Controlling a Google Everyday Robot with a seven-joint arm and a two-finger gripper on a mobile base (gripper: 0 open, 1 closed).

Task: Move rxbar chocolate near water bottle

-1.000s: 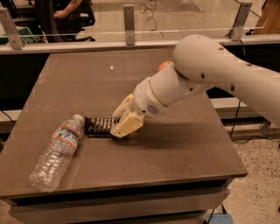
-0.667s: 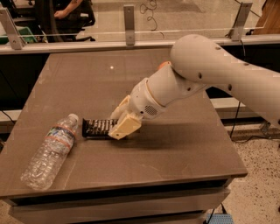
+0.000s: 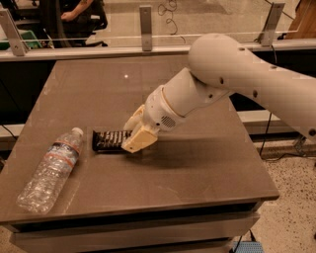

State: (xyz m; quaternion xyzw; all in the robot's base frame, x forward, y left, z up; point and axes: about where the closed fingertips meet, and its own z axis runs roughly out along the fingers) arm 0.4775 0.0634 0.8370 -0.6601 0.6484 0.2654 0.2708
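Observation:
The rxbar chocolate (image 3: 109, 141), a dark flat bar with pale lettering, lies on the brown table (image 3: 197, 168) left of centre. My gripper (image 3: 134, 134) is at the bar's right end, with its cream fingers (image 3: 141, 140) open over that end, low at the table top. The water bottle (image 3: 52, 170), clear with a white cap and a white label, lies on its side at the front left. Its cap points toward the bar's left end, a short gap away. My white arm (image 3: 222, 79) reaches in from the right.
A glass barrier with metal posts (image 3: 145, 27) runs along the table's far edge. A seated person (image 3: 74, 15) is behind it. The table's front edge (image 3: 148, 205) is close below the bottle. The floor (image 3: 291, 197) shows at right.
The gripper and the bar have stayed in nearly the same spot beside the bottle's cap. The arm has lifted and shifted slightly, and the bottle sits a little farther left in view.

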